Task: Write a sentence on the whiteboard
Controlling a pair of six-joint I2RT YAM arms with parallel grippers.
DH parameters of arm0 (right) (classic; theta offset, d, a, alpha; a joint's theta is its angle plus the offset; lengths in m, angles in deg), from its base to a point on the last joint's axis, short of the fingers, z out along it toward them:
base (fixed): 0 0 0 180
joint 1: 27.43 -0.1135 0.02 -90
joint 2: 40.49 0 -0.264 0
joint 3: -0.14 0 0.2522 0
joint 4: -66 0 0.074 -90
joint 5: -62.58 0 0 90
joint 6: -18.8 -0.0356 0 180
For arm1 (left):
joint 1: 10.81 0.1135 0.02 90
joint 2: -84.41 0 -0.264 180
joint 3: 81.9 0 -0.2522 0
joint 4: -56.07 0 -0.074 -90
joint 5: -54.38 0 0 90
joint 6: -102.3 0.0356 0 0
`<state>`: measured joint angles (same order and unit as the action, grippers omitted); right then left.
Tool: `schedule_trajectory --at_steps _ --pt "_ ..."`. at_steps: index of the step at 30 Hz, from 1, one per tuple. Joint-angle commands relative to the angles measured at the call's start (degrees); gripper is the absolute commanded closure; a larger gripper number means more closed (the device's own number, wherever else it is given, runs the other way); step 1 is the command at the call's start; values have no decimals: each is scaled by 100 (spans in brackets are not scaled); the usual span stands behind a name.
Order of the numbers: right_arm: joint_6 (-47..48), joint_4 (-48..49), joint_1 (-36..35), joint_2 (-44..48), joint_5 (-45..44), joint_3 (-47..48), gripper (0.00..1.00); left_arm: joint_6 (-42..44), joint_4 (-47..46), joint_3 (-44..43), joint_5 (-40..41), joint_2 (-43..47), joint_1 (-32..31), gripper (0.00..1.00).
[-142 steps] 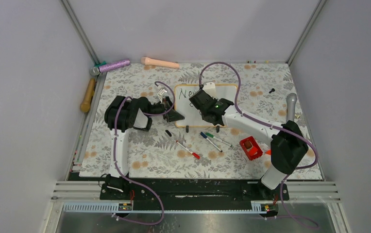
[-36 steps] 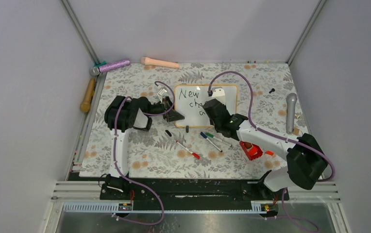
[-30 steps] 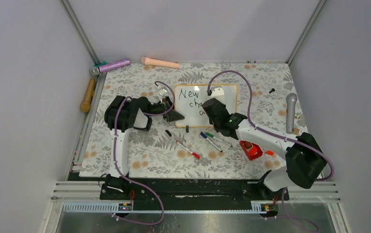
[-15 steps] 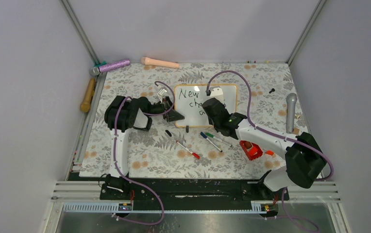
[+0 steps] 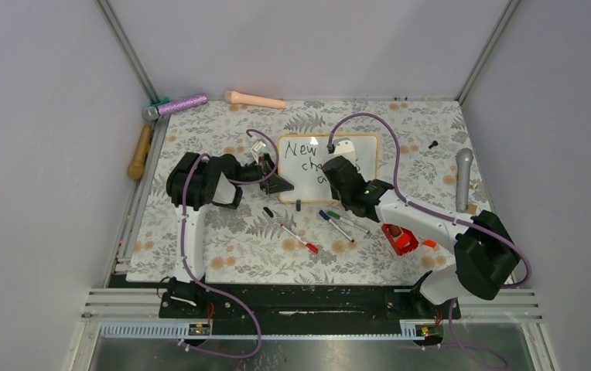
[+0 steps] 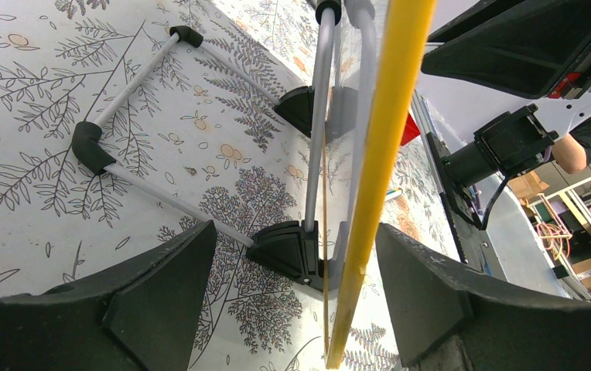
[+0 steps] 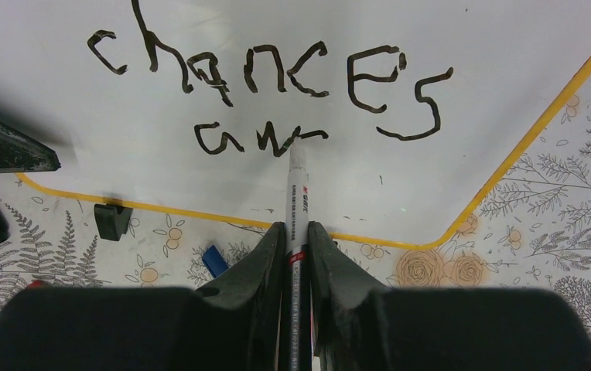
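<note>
The whiteboard (image 5: 366, 154) stands tilted on the floral table, its wood frame (image 6: 389, 116) edge-on in the left wrist view. On the whiteboard (image 7: 462, 62) the sentence reads "New" (image 5: 302, 149), then "chances" (image 7: 261, 73), then "aw" (image 7: 254, 139). My right gripper (image 7: 297, 229) is shut on a white marker (image 7: 298, 193) whose black tip touches the end of "aw". The right gripper (image 5: 339, 174) covers the board's lower middle. My left gripper (image 6: 296, 232) is open and straddles the board's left edge and black foot, as the top view shows at the left gripper (image 5: 271, 174).
Loose pens (image 5: 344, 222) and a red-tipped pen (image 5: 298, 238) lie in front of the board, beside a black cap (image 5: 268, 211). A red box (image 5: 397, 238) sits by the right arm. Microphones (image 5: 462, 178) (image 5: 178, 104), a pink handle (image 5: 254, 99) and a wooden handle (image 5: 140, 151) line the edges.
Since the oldest frame the right gripper has moved from the second line down to the third, and "chances" and "aw" have appeared. In the last second, almost nothing moved. The left arm is still.
</note>
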<state>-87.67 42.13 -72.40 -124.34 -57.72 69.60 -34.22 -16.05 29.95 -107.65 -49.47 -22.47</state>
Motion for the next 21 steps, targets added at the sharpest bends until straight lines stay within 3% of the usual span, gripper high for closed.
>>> schedule_trajectory --at_steps 1,21 --pt "-51 -114 51 102 28 -57 100 26 151 7 -52 -92 34 21" --pt "-74 -411 102 121 -330 55 100 32 153 7 -50 -89 33 21"
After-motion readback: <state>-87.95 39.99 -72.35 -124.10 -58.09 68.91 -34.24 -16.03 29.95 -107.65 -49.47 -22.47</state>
